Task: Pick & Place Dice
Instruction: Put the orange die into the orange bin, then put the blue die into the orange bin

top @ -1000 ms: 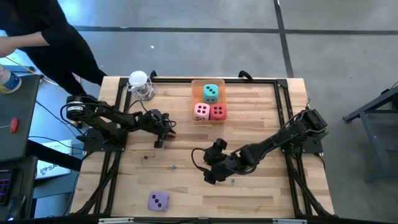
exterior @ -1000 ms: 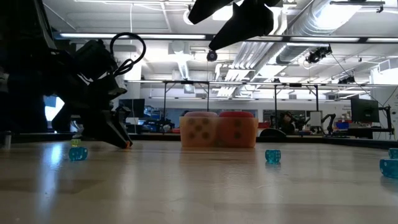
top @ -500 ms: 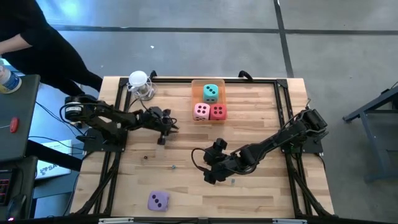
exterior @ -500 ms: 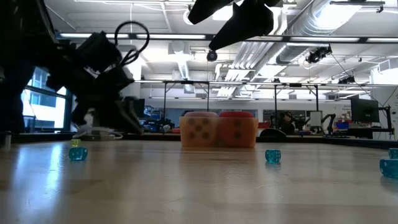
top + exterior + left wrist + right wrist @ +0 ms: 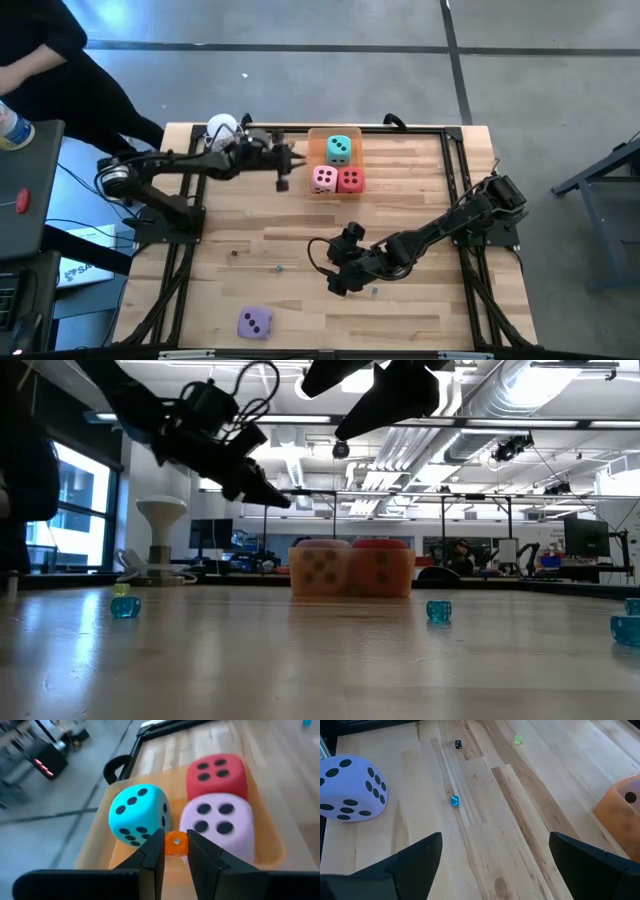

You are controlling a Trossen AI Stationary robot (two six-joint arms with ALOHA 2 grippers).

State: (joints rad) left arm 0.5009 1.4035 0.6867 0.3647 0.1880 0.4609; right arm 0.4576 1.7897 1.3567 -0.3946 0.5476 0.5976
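High view: the left gripper, jaws pinched on a tiny orange die, hovers beside the tray holding the teal die, pink die and red die. The purple die sits near the table's front edge. The right gripper rests mid-table, jaws wide.

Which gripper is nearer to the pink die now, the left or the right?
Left. The left gripper hangs just beside the pink die, holding a tiny orange die. The right gripper is open, far off near mid-table.
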